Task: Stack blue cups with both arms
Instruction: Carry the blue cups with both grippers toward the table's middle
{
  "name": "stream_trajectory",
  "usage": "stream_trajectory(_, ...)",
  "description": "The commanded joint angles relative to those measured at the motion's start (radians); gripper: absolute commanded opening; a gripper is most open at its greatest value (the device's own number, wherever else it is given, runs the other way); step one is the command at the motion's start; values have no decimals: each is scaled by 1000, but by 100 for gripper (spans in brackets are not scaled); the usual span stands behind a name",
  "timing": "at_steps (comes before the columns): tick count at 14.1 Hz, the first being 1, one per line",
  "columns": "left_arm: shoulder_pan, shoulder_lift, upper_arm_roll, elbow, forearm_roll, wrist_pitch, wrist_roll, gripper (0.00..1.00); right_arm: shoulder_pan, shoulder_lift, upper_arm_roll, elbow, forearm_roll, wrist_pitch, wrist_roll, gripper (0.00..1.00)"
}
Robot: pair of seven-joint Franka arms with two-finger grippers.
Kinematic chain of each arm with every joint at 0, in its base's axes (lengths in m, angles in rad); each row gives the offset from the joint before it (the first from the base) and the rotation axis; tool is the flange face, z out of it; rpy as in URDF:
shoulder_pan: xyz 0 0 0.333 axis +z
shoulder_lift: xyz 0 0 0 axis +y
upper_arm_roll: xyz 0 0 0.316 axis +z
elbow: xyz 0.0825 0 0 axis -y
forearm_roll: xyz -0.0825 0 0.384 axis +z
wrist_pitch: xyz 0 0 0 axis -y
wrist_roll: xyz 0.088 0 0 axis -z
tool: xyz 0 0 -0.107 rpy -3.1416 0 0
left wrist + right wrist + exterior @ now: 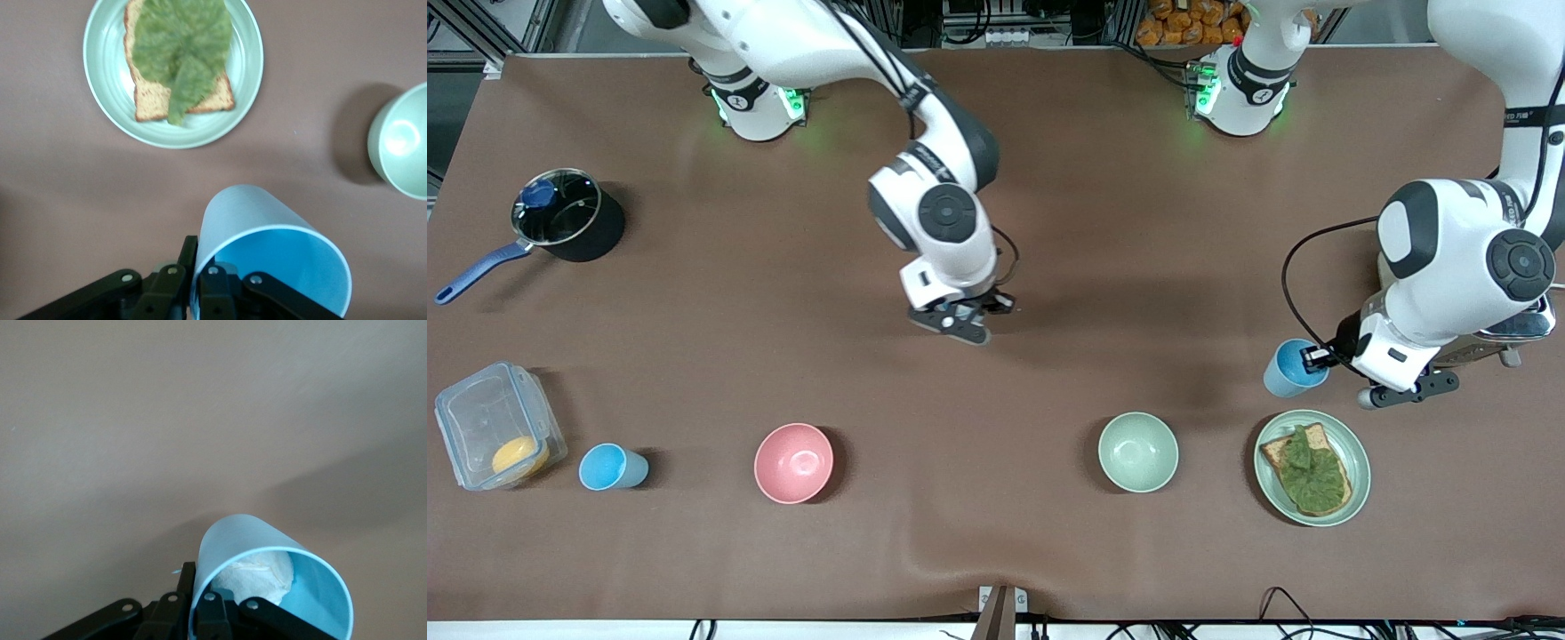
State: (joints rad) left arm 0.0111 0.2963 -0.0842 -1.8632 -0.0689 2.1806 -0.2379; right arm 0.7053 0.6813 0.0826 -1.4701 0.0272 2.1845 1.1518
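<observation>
The left gripper (197, 283) is closed on the rim of a sky blue cup (267, 250), one finger (220, 290) inside the wall and the other outside it. The cup's open mouth faces the camera, showing a blue interior. Below it lies the brown table surface (60, 187). A pale green plate (110, 93) rests on the table, apart from the cup, carrying a slice of toast (150, 100) topped with a green lettuce leaf (183, 43). A pale green bowl (403, 150) stands partly in view, well apart from the plate.
</observation>
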Motion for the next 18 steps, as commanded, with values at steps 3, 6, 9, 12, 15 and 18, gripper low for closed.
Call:
stream_trajectory(3, 1, -42, -68, -18, -20, -65, -47, 0, 57, 70, -9, 47, 30, 26, 36, 0)
stream_trajectory(6, 0, -46, -104, -18, -20, -94, -73, 0, 71, 96, -10, 45, 26, 38, 25, 0)
stream_trajectory(9, 0, -48, -137, -16, -20, -123, -99, 0, 77, 109, -10, 45, 25, 52, 25, 0)
stream_trajectory(12, -2, -49, -149, -14, -20, -123, -115, 0, 97, 106, -10, 47, 10, 50, 25, 100)
stream_trajectory(15, -5, -57, -166, -16, -20, -127, -136, 0, 73, 67, -12, 51, 28, 34, 23, 100)
stream_trajectory(18, -5, -55, -192, -16, -20, -143, -162, 0, 17, -8, -7, 69, 30, -121, -19, 100)
